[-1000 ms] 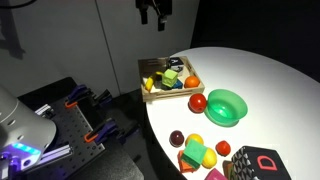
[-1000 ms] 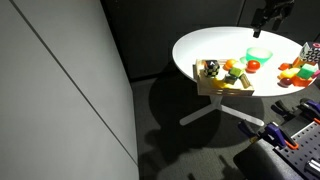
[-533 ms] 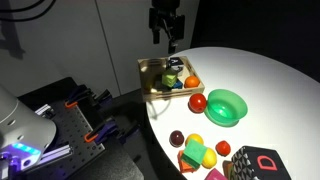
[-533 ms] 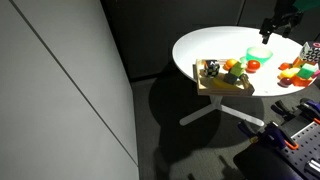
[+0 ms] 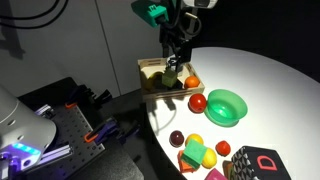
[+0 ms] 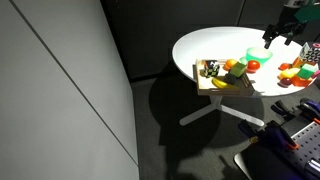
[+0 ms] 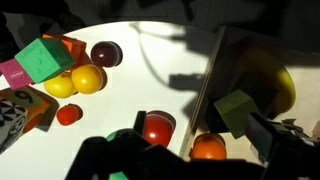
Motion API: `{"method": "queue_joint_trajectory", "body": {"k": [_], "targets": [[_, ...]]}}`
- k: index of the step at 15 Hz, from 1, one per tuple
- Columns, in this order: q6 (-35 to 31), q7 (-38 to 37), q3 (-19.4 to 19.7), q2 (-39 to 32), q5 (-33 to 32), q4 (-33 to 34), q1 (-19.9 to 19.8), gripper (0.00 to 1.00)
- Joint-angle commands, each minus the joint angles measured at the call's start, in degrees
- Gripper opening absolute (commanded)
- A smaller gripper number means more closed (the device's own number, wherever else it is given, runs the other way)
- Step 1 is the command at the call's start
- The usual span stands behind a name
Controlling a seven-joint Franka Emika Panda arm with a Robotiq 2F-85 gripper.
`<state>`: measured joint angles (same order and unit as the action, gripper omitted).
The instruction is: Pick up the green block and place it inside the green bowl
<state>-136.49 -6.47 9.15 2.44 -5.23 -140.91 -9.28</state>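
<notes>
Hidden: in the wrist view the dark body of the tool [image 7: 192, 160] fills the lower edge. The green bowl [image 5: 228, 108] shows there only as green slivers beside the red tomato [image 7: 157, 128].
Cut off: the black box with a red letter [image 5: 255, 163] runs off the bottom edge in an exterior view.
Hard to read: some contents of the wooden tray [image 6: 222, 86] are too small to tell apart in an exterior view.
Wrist and exterior views: the green block [image 7: 237, 108] lies inside the tray beside a yellow fruit [image 7: 270, 85].
Exterior views only: the bowl stands on the white bench [image 5: 260, 75] apart from the tray, with the tomato between them.
Second green block [image 5: 198, 153]: sits on the loose toys at the bench's near edge.
Tool state: hangs high over the bench beside the tray with fingers spread wide and nothing between them. It does not touch the tray's contents.
</notes>
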Motion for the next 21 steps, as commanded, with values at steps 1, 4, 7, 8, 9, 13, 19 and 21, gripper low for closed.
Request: {"method": "queue_joint_trajectory", "body": {"k": [1,4,7,8,9,13,19,21], "targets": [[-1.45,4.35,1.05,-1.75,5.22,0.16,-0.56,1.00],[-0.36,7.83,1.42,-3.22,10.03,0.78,-0.62,1.00],[-0.61,6.42,1.19,-3.20,9.57,0.09,-0.32,1.00],[-0.61,6.58,1.20,-3.45,9.78,0.10,-0.33,1.00],[-0.61,6.58,1.18,-3.57,9.78,0.08,-0.33,1.00],[-0.61,6.57,1.15,-3.60,9.78,0.08,-0.32,1.00],[0.51,6.40,1.93,-5.73,8.42,1.63,-1.00,1.00],[0.27,6.19,2.49,-7.29,7.63,2.28,-1.38,1.00]]}}
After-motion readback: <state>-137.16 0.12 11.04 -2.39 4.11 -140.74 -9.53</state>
